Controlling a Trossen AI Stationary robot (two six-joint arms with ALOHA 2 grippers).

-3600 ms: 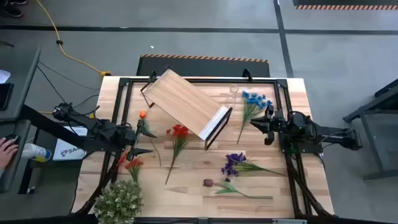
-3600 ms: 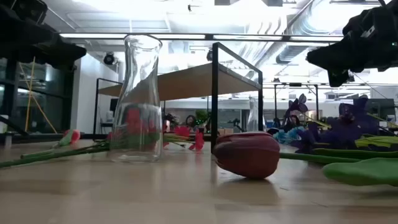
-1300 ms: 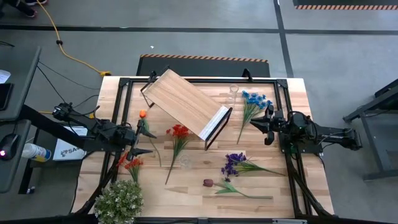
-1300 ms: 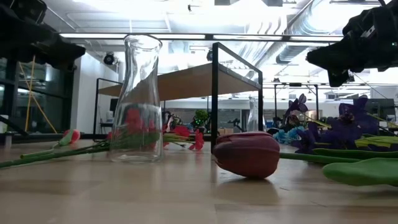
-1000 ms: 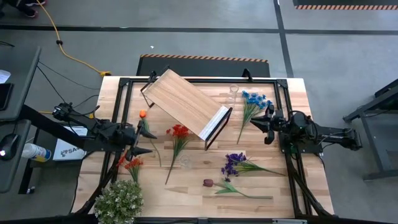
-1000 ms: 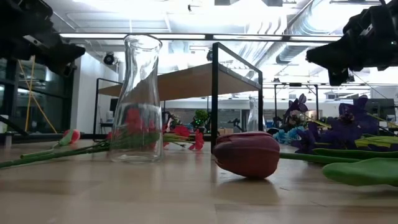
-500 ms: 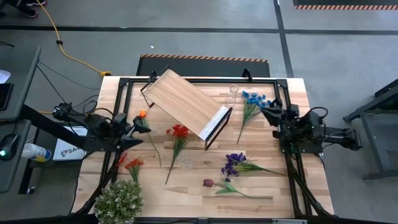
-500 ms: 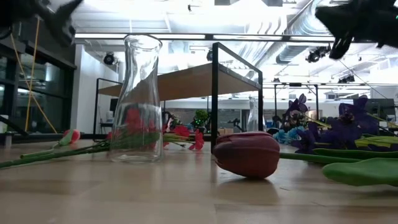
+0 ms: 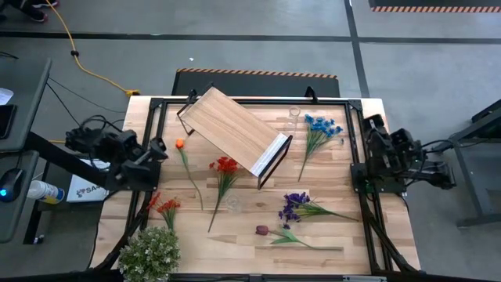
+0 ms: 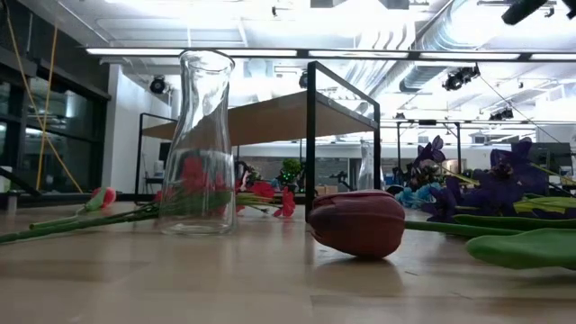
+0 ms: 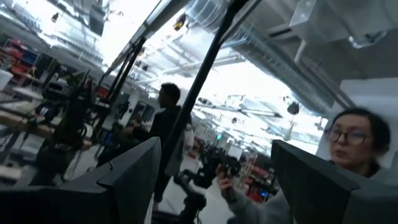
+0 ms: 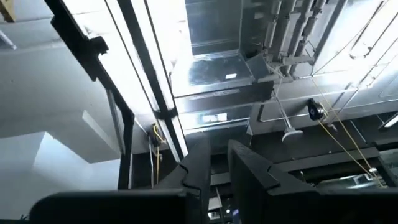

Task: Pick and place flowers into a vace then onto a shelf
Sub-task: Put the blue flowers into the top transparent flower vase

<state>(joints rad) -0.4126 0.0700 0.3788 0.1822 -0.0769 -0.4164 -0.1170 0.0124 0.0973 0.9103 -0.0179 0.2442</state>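
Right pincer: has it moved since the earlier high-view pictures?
Yes. The right pincer has pulled back off the table, away from the blue flowers, to the black frame post at the table's right edge.

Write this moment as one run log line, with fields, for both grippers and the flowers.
left gripper: open, empty | right gripper: shut, empty | flowers: lying on table | vase: empty

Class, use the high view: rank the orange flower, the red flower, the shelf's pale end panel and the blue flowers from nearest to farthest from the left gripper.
From the left gripper:
1. Orange flower, just beside it.
2. Red flower, toward the table's middle.
3. Pale end panel, at the shelf's right end.
4. Blue flowers, far right side.
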